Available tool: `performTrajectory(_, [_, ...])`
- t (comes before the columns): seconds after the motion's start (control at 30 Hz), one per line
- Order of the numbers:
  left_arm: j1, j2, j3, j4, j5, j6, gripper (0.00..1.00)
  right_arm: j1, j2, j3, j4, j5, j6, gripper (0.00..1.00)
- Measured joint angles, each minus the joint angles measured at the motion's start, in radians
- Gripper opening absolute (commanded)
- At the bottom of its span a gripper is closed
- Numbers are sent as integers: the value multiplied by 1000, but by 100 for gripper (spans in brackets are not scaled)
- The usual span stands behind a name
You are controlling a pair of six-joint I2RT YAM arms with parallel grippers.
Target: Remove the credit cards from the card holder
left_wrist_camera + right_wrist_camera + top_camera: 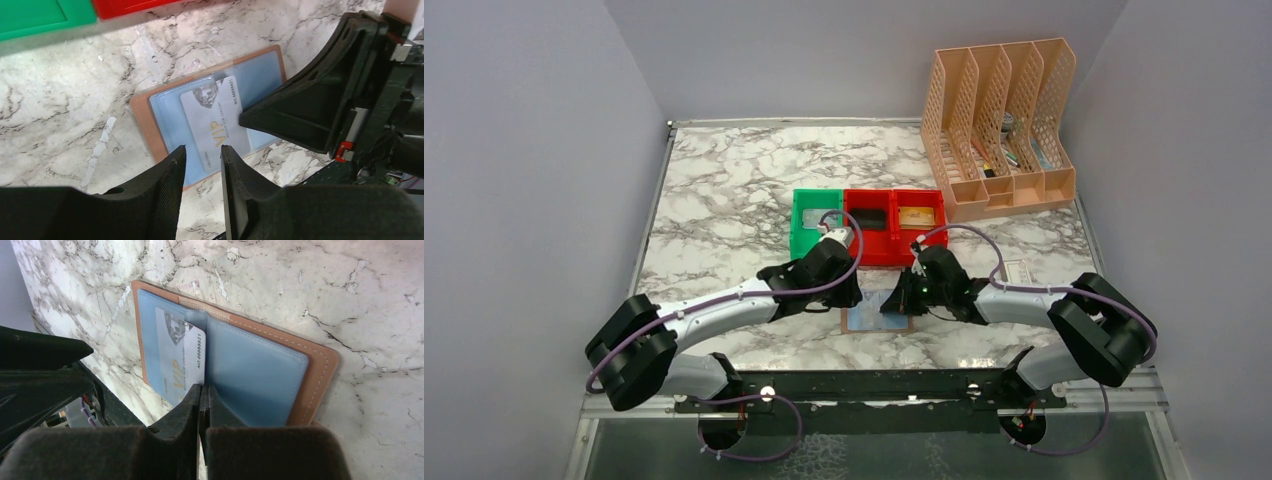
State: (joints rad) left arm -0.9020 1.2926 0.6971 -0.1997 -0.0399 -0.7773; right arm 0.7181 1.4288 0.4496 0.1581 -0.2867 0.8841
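Card holder (260, 375) lies open flat on the marble table (724, 200), lower centre of the top view, blue lining up, between the two wrists. One silver VIP card (212, 120) sits in its left pocket, part of it sticking out. Right gripper (204, 388): jaws pressed together, holding the card's edge, tips down at the fold. Left gripper (202, 150): jaws slightly spread, nothing pinched, tips over the card's exposed end; can't tell if they touch it. Green bin (816, 222) and red bins (869, 225) are just beyond the holder.
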Motion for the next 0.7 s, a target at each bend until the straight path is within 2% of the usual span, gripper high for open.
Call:
performTrajectory(0.2, [-10, 3, 0, 46, 6, -2, 40, 0, 7, -5, 8, -4, 1, 1])
performTrajectory(0.47, [-62, 87, 0, 86, 69, 31, 40, -1, 19, -10, 30, -17, 17, 1])
performTrajectory(0.7, [-93, 105, 0, 87, 65, 27, 35, -1, 19, -10, 30, -19, 24, 1])
